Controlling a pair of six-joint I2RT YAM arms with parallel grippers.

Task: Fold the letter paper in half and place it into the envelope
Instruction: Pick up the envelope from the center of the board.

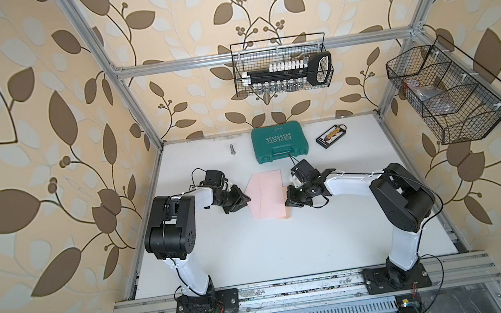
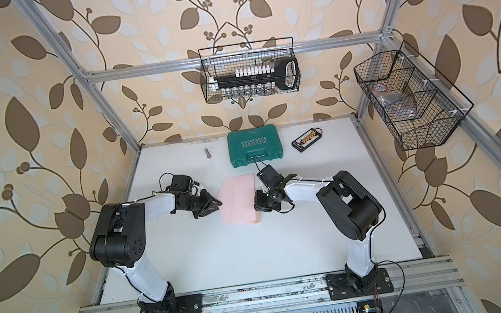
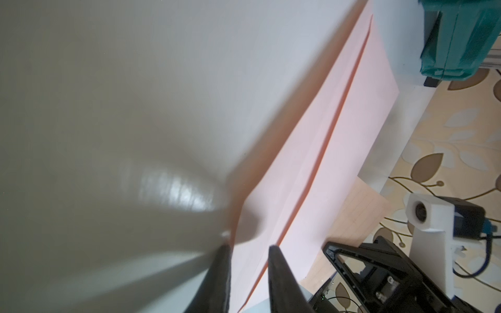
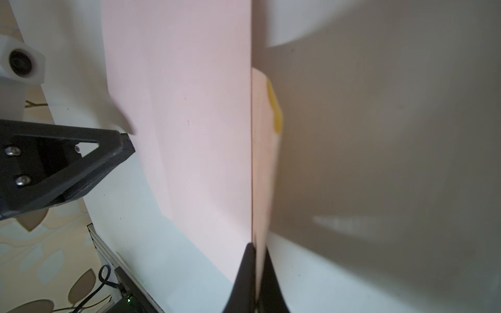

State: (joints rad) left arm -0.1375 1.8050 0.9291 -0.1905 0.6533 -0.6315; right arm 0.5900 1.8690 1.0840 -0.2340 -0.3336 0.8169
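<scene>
STEP: insertion being attempted, prob. | envelope (image 1: 266, 195) lying flat mid-table (image 1: 257, 257) betw. grippers | letter paper (image 3: 357, 208) showing only as cream strip at its R edge; in or under can't be told | R gripper (image 4: 258, 248) clamped on that strip, seemingly | L gripper (image 3: 249, 246) narrow, flap edge betw. jaws, ungripped | NEXT: flap needing to be lifted by L | green case (image 1: 279, 143), bolt (image 1: 232, 149) lying well behind; nothing being blocked

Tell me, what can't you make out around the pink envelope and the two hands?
- The letter paper: mostly covered by the envelope in both top views; inside or underneath, unclear.
- Which sheet the right hand pinches: blurred in its wrist view.
- Whether the left hand touches the envelope: too small in top views.
</scene>
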